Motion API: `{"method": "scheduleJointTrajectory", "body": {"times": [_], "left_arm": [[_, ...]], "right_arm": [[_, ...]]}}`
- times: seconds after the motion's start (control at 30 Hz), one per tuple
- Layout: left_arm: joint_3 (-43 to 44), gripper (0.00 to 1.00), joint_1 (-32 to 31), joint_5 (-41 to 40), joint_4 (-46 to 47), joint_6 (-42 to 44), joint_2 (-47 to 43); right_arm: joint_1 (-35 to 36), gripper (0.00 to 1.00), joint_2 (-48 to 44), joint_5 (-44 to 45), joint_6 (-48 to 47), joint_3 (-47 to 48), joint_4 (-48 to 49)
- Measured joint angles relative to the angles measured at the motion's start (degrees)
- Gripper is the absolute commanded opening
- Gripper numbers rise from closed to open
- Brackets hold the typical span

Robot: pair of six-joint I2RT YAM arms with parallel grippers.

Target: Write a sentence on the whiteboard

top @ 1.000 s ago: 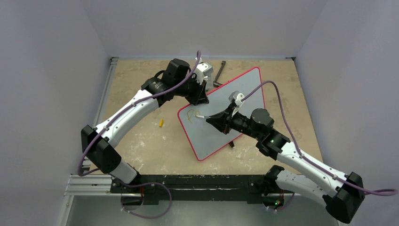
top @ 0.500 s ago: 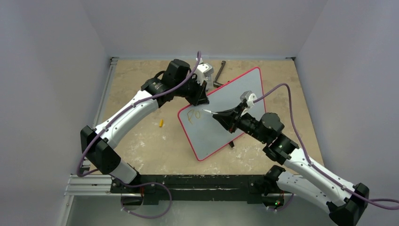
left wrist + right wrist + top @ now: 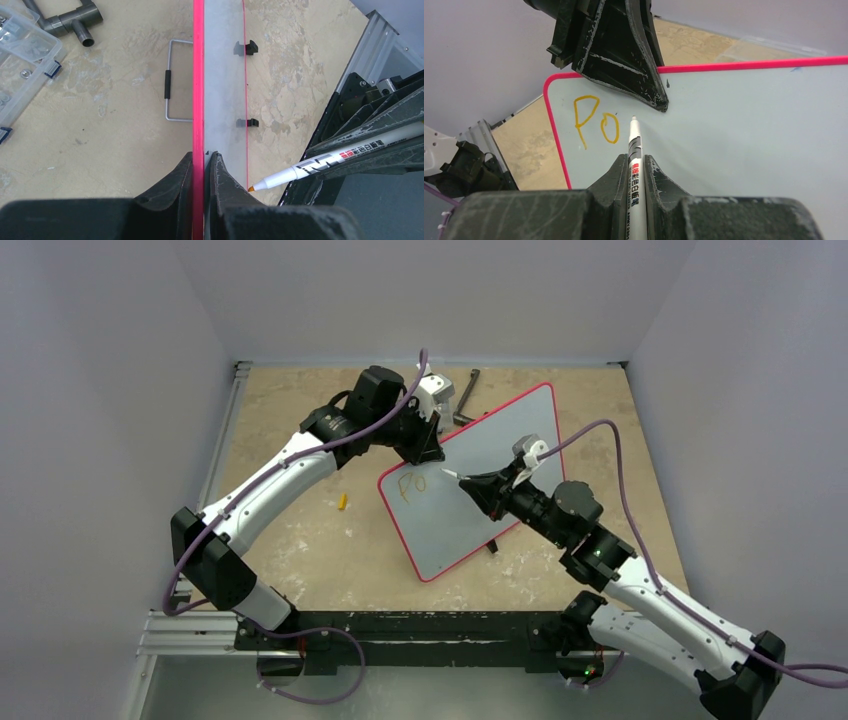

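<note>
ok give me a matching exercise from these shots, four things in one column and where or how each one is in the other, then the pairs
Things
1. left gripper
2. right gripper
3. lettering
4. small yellow piece

Places or states
A. lying on the table, left of the whiteboard in the top view
B. orange-yellow, near a corner of the whiteboard
C. shut on the white marker
D. clamped on the whiteboard's red frame

Pairs: 1-D, 2-C, 3-B, 4-A
</note>
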Motion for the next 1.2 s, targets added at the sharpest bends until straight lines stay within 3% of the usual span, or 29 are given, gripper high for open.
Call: {"method": "scheduleJointTrajectory", "body": {"times": [1.2], "left_arm": [[0.0,0.0,0.0,-0.7,-0.2,-0.9,0.0]], "right_arm": [[0.0,0.0,6.6,1.5,-0.8,0.4,3.9]]}}
